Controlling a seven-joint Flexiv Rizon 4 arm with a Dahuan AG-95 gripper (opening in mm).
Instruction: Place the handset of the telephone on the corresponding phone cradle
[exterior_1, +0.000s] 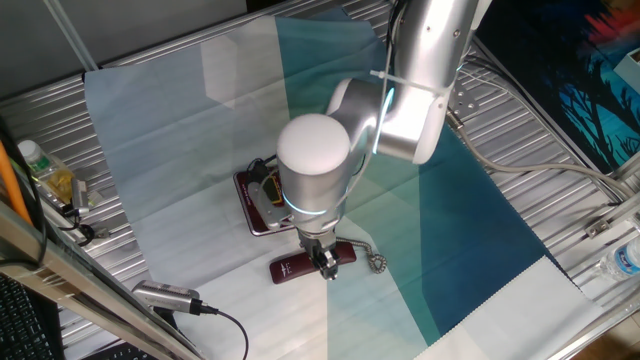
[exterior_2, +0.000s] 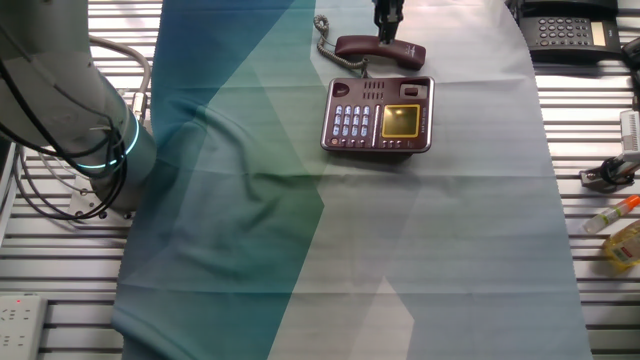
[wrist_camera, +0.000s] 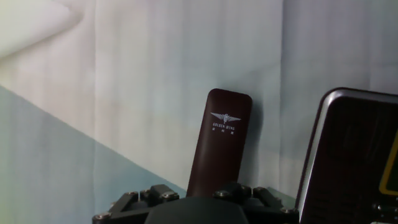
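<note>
The dark-red handset (exterior_1: 298, 266) lies flat on the cloth just in front of the dark-red telephone (exterior_1: 262, 196), parallel to its near side. My gripper (exterior_1: 324, 264) stands over the handset's middle with a finger on each side, partly open above it. In the other fixed view the gripper (exterior_2: 388, 34) comes down over the handset (exterior_2: 380, 50), next to the phone cradle (exterior_2: 385, 90), the strip along the telephone (exterior_2: 378, 118) facing it. The silvery coiled cord (exterior_1: 372, 258) trails from the handset. The hand view shows the handset (wrist_camera: 221, 143) running under my hand and the telephone (wrist_camera: 354, 155) to the right.
A grey cylindrical device (exterior_1: 165, 295) with a black cable lies at the table's front left. A bottle (exterior_1: 45, 170) stands at the left edge. A black phone (exterior_2: 570, 30), markers (exterior_2: 610, 215) and a power strip (exterior_2: 20, 320) sit off the cloth.
</note>
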